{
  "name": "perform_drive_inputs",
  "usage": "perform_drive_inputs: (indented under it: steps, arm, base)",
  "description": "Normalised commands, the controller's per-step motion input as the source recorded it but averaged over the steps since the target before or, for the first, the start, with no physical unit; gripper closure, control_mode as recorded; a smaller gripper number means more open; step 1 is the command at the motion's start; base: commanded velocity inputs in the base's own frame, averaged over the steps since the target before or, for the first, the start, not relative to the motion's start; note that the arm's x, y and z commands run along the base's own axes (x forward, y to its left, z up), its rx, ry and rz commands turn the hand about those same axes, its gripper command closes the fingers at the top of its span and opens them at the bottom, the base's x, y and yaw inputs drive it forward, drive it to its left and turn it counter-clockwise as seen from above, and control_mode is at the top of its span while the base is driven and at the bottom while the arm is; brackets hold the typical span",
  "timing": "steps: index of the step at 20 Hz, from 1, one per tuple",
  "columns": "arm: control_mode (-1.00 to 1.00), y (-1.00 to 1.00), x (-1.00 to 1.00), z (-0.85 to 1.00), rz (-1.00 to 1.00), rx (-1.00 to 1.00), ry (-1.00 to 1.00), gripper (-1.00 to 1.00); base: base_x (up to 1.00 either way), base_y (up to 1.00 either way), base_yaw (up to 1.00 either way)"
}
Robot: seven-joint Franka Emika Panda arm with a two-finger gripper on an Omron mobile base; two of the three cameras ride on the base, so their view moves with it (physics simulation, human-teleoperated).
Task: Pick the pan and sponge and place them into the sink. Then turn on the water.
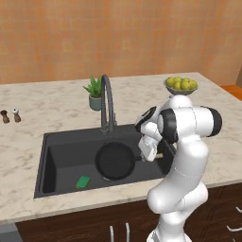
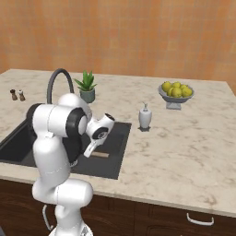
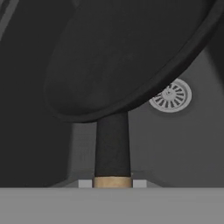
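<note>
Black and round, the frying pan [image 1: 115,160] sits at the centre of my left base frame, held above the sink [image 1: 61,156] basin with its pale wooden handle running right into my end effector [image 1: 150,156]. From the hand camera I see the pan [image 3: 127,57] tilted across the upper frame, its dark neck dropping to a tan strip of handle at the bottom edge, where the end effector is clamped tight on it. Just right of the pan's rim lies the silver drain [image 3: 171,96]. Lower left in the basin, the green sponge [image 1: 83,182] lies on the sink floor, apart from the pan. Behind the basin rises the dark arched faucet [image 1: 107,101], with a potted plant [image 1: 95,93] beside it on the marble surface [image 1: 42,111]. Further right stands a bowl of lemons [image 1: 181,85].
</note>
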Motion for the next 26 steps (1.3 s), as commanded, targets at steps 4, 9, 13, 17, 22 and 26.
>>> perform_drive_inputs:
  steps: [4,9,13,17,22,26]
  arm:
    - [-1.0,0.08,0.0,-0.6,0.0,0.0,0.0,1.0]
    - [-1.0,0.14,0.01,-0.46,0.0,0.0,0.0,1.0]
    - [-1.0,0.18,0.01,-0.37,-0.07,0.0,-0.06,1.0]
    - [-1.0,0.05,0.08,-0.27,-0.09,0.0,-0.01,1.0]
    - [-1.0,0.03,0.13,-0.31,-0.1,-0.07,-0.01,1.0]
    - [-1.0,0.1,0.28,-0.3,-0.04,-0.11,0.0,1.0]
  base:
    - [0.0,0.0,0.0]
    - [0.0,0.0,0.0]
    - [0.0,0.0,0.0]
    - [0.0,0.0,0.0]
    - [0.0,0.0,0.0]
    - [0.0,0.0,0.0]
